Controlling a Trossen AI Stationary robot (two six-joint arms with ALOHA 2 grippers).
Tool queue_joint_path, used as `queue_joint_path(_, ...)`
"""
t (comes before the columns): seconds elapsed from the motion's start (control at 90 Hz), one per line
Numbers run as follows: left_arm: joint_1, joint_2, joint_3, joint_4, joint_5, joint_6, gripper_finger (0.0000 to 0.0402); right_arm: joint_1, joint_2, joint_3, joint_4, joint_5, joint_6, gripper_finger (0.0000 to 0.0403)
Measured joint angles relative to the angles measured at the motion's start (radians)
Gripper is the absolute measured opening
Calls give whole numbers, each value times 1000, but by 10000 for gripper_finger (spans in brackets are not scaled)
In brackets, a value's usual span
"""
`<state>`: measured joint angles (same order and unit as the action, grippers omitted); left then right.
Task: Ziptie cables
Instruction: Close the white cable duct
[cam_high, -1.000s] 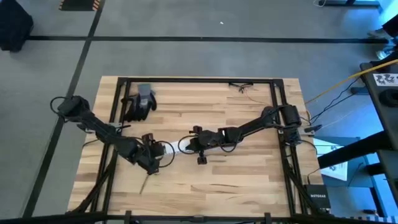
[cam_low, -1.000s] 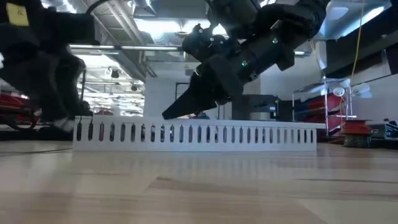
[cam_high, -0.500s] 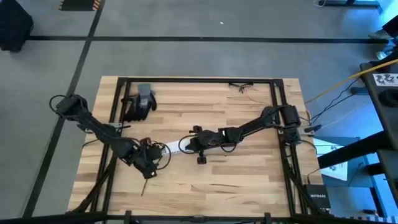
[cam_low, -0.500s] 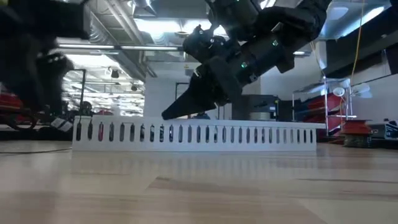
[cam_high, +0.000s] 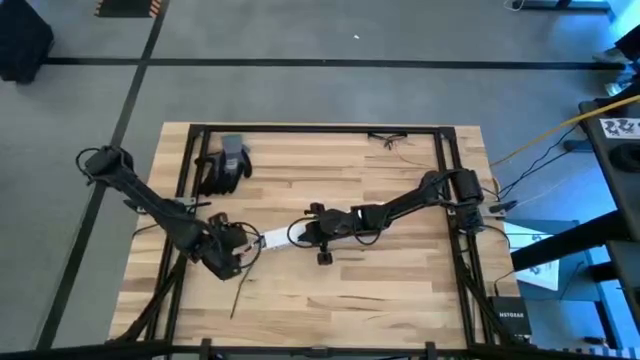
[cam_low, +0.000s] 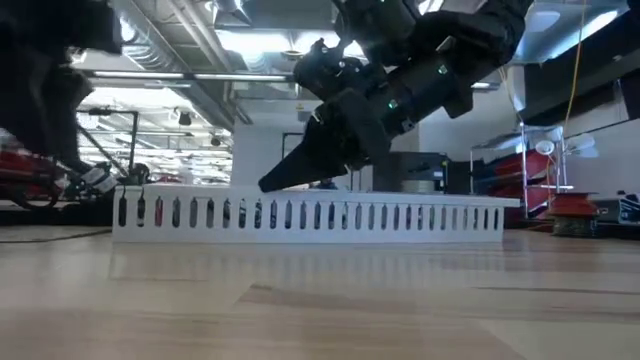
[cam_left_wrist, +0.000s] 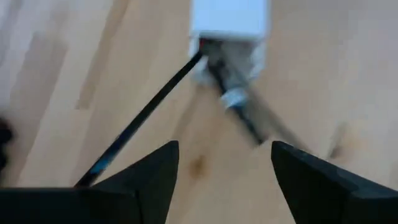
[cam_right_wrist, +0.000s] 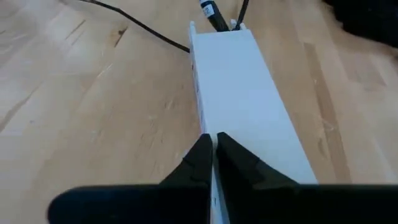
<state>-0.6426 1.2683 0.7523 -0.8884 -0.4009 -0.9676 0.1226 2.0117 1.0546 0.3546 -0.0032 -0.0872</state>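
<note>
Right gripper (cam_right_wrist: 211, 155) mid-worktop, fingers pinched narrow on wall of white slotted strip (cam_right_wrist: 245, 93). Left gripper (cam_left_wrist: 217, 165) fingers spread wide, holding nothing, facing strip's end. Cables (cam_left_wrist: 140, 118) trail from that end toward front-left corner.

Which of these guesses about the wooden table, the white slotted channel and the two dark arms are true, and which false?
1. The right gripper is shut on the wall of the long white slotted channel. True.
2. The left gripper is clamped on the channel. False: its fingers stand open, apart from the channel's end.
3. Thin dark cables come out of the channel's end. True.
4. A dark glove lies in the middle of the light wooden table. False: it lies near the far left corner.
5. The channel stands on end. False: it lies lengthwise on the table.
</note>
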Motion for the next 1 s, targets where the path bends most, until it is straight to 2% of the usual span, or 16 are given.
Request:
queue_joint_path(0.244,-7,1,-62,19,35,-22,249,0,0,0,0,-3,-20,19)
queue_joint_path(0.489,-5,-19,-65,28,-12,-43,235,0,0,-1,2,-5,-22,19)
queue_joint_path(0.767,-5,-18,-242,455,-22,9,234,0,0,-1,3,-5,-23,19)
queue_joint_path(1.0,30,-18,-363,656,-21,17,264,-11,0,-1,5,-5,-23,19)
